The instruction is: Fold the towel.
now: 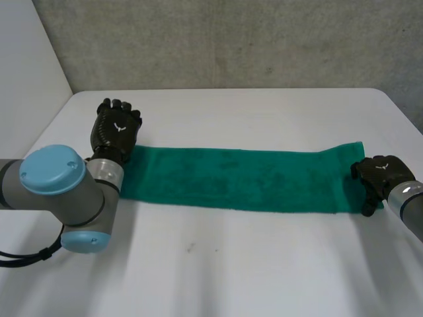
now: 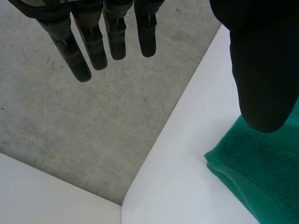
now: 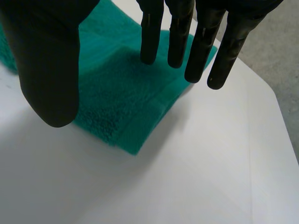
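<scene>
The white table [image 1: 231, 264] fills most of the head view, with a grey concrete wall [image 1: 231, 39] across the top of the frame. The green towel [image 1: 238, 178] lies flat across the middle of the frame as a long narrow band, running from the left-centre nearly to the right edge. The left arm [image 1: 59, 191] comes in at the lower left, its light-blue cap large in the foreground, and the right arm [image 1: 410, 201] enters at the right edge. The left hand [image 1: 115, 129] sits in the upper left part of the frame, at the far corner of the towel's left end, with its wrist over that short edge and its fingers pointing toward the back of the table. In the left wrist view, this hand's fingers [image 2: 93, 46] are straight and held apart from the thumb [image 2: 261, 70], gripping nothing; a corner of the towel [image 2: 261, 177] lies on the table below the thumb, doubled at its edge. The right hand [image 1: 380, 175] rests over the towel's right end at the right of the frame. In the right wrist view its fingers [image 3: 152, 32] hang straight and slightly spread above the towel [image 3: 121, 98], with the thumb [image 3: 49, 70] well apart from them. Nothing is pinched, and whether the fingertips touch the cloth cannot be told.
</scene>
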Controlling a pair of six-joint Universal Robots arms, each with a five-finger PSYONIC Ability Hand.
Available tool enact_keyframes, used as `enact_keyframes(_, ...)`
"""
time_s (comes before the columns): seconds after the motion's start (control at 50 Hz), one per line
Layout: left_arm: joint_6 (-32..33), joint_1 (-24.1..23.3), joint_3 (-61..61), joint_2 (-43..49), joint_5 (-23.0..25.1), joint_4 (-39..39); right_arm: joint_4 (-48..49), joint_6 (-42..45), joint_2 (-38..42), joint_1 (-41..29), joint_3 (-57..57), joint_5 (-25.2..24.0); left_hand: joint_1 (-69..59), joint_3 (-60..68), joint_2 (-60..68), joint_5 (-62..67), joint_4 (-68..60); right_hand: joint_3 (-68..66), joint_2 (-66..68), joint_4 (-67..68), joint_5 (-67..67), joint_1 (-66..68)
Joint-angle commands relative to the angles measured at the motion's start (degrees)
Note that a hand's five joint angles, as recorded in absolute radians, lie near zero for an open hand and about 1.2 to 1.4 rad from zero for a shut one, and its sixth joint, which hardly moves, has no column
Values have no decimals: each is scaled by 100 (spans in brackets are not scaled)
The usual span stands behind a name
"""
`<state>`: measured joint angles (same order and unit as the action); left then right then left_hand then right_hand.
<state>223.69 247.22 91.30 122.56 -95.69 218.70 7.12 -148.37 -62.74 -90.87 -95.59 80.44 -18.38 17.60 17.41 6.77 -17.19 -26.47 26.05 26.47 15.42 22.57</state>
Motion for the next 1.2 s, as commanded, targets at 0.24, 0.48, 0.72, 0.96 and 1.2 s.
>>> enact_keyframes(0.24,0,-7,81,4,-2,14,158,-8,236,263,84,-19,76,2,20,85,-42,-5353,5395,5353,5458,5743)
enact_keyframes(0.48,0,-7,90,-4,-20,14,88,62,236,448,5,-459,76,2,20,85,-42,-4692,4735,4693,4798,5083)
enact_keyframes(0.72,-9,2,99,-4,-29,14,88,54,245,448,22,-450,60,19,37,102,-59,-3273,3315,3274,3378,3664)
enact_keyframes(0.96,-9,2,99,-13,-37,14,97,63,368,457,128,-406,43,36,54,119,-76,-5353,5395,5353,5458,5743)
enact_keyframes(1.2,-9,11,239,-171,-37,-21,-202,773,518,1642,989,200,60,19,37,102,-59,-5353,5395,5353,5458,5743)
